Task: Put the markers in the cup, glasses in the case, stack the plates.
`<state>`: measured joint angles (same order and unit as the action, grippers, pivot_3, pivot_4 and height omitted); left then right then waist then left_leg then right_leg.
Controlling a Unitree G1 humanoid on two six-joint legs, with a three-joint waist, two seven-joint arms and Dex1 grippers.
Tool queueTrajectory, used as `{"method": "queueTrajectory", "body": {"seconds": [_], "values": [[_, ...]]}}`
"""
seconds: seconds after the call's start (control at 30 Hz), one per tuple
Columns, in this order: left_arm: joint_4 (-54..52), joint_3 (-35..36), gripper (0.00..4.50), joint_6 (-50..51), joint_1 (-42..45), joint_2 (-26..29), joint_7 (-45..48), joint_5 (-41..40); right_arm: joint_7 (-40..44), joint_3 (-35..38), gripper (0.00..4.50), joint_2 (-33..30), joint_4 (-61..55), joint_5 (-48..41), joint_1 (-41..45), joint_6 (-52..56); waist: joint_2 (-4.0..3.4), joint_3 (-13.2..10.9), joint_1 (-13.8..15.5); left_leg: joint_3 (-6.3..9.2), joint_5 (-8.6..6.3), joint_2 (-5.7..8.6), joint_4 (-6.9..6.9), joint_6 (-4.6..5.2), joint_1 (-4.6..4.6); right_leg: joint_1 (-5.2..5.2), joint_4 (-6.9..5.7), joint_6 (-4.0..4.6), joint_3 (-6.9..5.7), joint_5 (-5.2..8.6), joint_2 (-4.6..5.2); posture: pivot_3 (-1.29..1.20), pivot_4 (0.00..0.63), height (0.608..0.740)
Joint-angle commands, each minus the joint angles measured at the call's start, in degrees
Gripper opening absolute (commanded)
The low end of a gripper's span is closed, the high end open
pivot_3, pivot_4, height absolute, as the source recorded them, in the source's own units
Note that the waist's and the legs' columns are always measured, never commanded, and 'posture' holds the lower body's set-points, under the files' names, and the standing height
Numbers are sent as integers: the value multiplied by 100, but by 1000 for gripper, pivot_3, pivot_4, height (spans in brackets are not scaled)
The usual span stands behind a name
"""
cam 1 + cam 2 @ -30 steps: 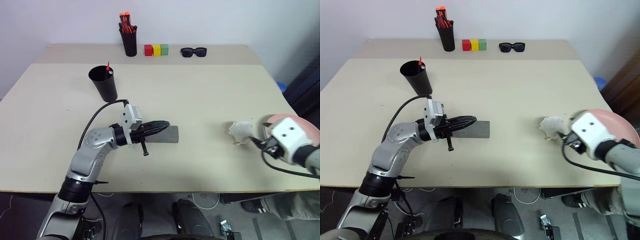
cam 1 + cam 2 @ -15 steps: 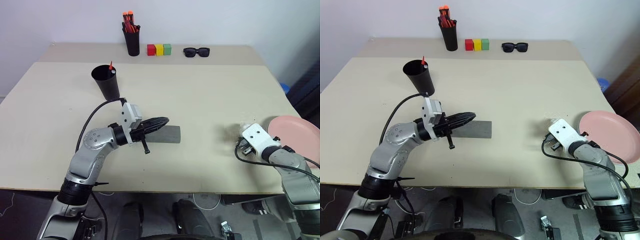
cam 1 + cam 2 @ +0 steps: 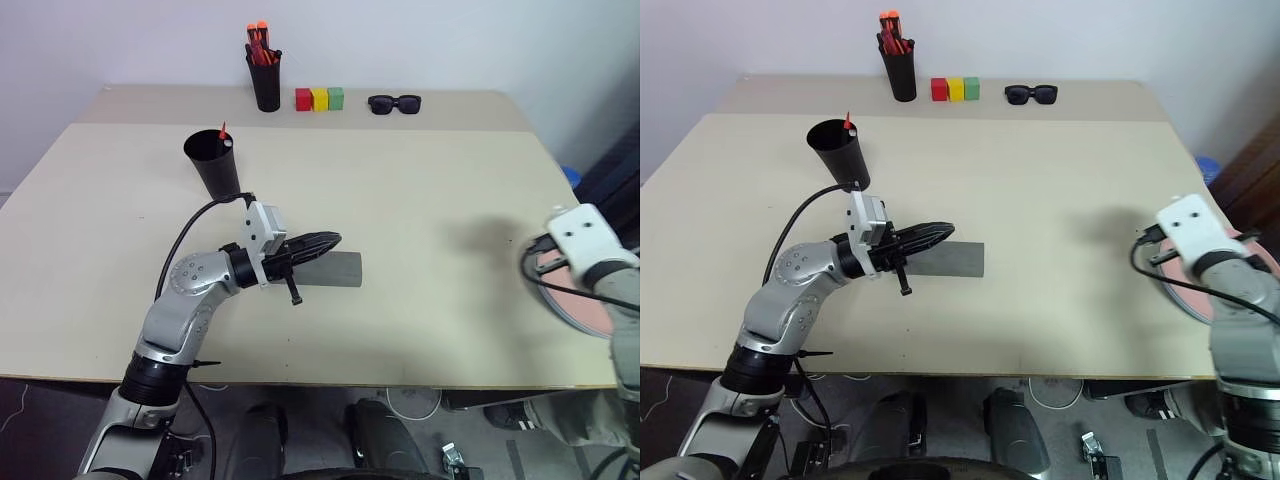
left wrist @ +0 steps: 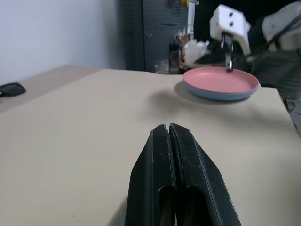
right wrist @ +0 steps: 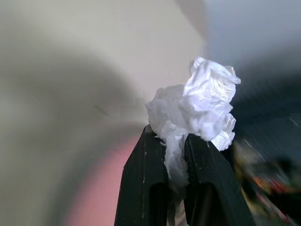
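My left gripper (image 3: 333,241) is shut and empty, lying level just above the grey case (image 3: 343,271), which lies closed on the table. The black cup (image 3: 214,168) stands behind it with a red marker (image 3: 221,131) tip sticking out. At the table's right edge the pink plate (image 4: 218,80) sits on the blue plate (image 4: 221,96). My right gripper (image 5: 168,135) is shut on a crumpled white tissue (image 5: 203,104), held up over the plates. The glasses are in view.
A black pen holder (image 3: 265,80) with orange-red pens, three coloured blocks (image 3: 319,98) and black sunglasses (image 3: 392,103) line the table's (image 3: 420,200) far edge. Dark furniture and clutter stand beyond the right edge.
The right gripper closed on the tissue that lay on the table, lifted it and swung right over the plates. The left arm stayed still.
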<state>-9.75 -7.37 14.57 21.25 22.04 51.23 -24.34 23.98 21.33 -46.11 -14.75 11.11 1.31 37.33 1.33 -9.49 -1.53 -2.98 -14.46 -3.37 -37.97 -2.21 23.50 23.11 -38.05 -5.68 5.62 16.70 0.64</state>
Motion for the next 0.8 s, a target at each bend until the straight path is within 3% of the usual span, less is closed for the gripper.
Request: {"method": "queueTrajectory", "body": {"seconds": [0.03,0.1,0.27,0.5,0.67,0.8], "values": [[15,-30,0,-90,196,-101,84,-37,-114,244,424,-18,76,12,-83,108,0,0,13,0,0,0,0,0,0,0,0,1,0,0,0,0,150,732],[54,-36,0,-81,250,-121,89,-14,-121,260,1189,-11,146,-53,-69,73,-1,0,8,-7,0,0,-1,0,0,4,0,6,7,3,0,0,150,732],[6,97,0,-60,247,-41,63,-16,-116,127,3693,-198,311,6,-9,-351,-1,0,3,-6,0,0,0,1,-1,5,0,6,7,4,-1,0,150,732],[135,600,0,-103,218,295,-287,79,460,-148,3693,-205,549,-529,433,-1489,0,-1,-41,-6,-1,0,0,1,-1,4,0,-2,7,0,-1,0,150,732],[-194,1699,0,56,-402,742,-959,-54,1191,-627,3693,479,340,-1719,1373,-1655,0,-3,-203,-2,-1,-12,11,2,-5,8,-3,-7,6,-3,-8,0,150,732],[-588,2212,0,141,-1214,1010,-1332,129,1653,-1089,3693,732,617,-2061,1686,-1737,4,-7,-136,-1,-2,-14,14,3,0,7,-3,-7,-5,-3,-2,0,150,732]]}}
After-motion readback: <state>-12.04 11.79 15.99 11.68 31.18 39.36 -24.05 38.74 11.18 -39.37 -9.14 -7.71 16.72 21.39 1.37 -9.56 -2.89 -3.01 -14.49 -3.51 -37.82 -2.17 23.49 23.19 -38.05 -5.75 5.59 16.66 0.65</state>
